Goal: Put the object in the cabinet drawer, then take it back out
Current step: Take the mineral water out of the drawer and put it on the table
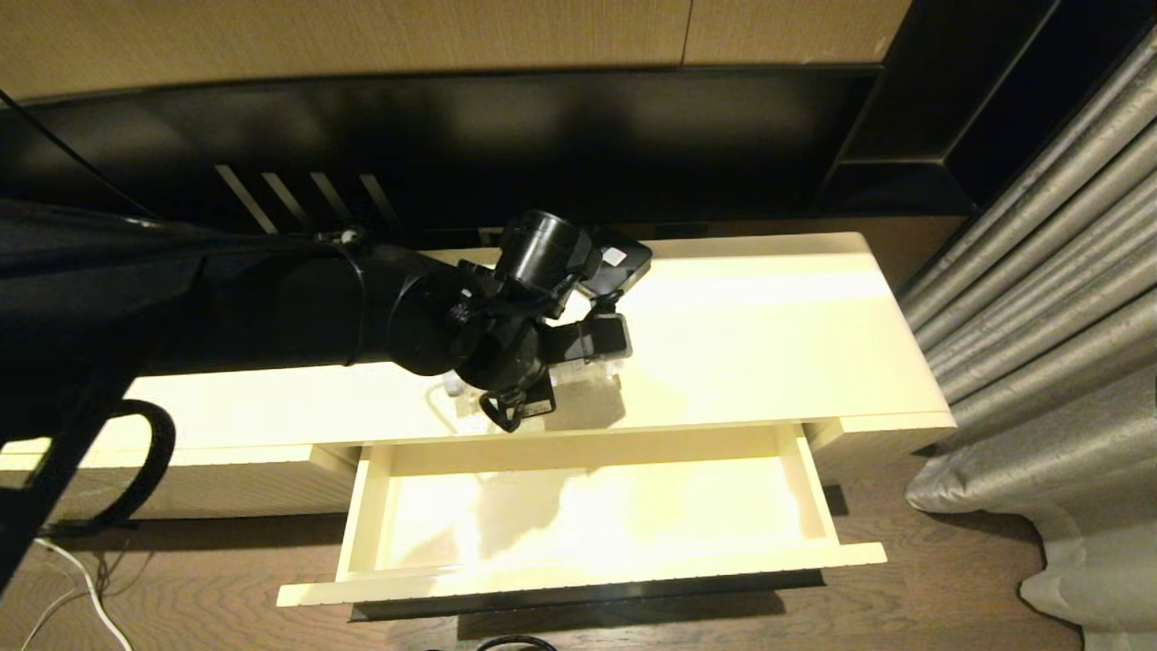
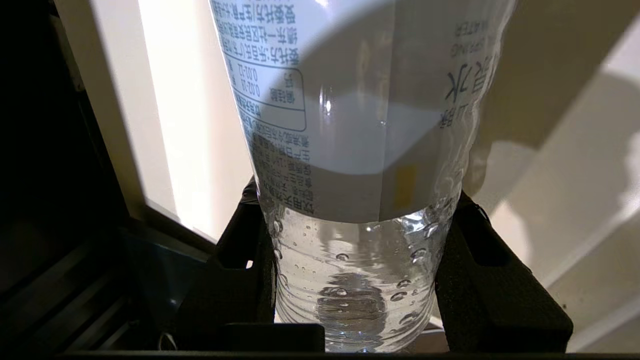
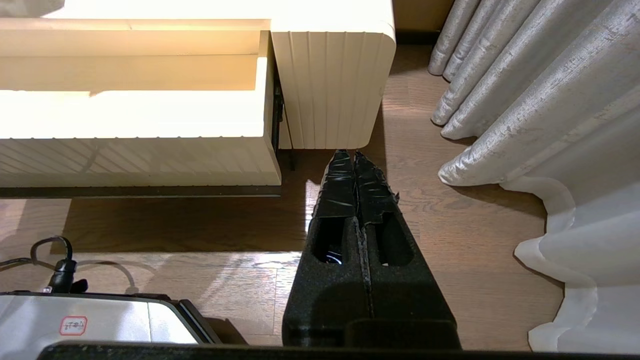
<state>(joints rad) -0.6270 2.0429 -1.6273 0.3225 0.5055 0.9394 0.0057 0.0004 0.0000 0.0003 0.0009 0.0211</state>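
Though beaded inside, clear bottle

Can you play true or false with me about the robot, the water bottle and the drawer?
1. The drawer is pulled open. True.
2. The left pincer is closed around the water bottle. True.
3. The bottle lies inside the drawer. False: it is held above the cabinet top, and nothing can be seen in the drawer.
4. The right pincer holds a bottle too. False: it is shut on nothing, low over the floor.
5. Curtains hang on the robot's right. True.
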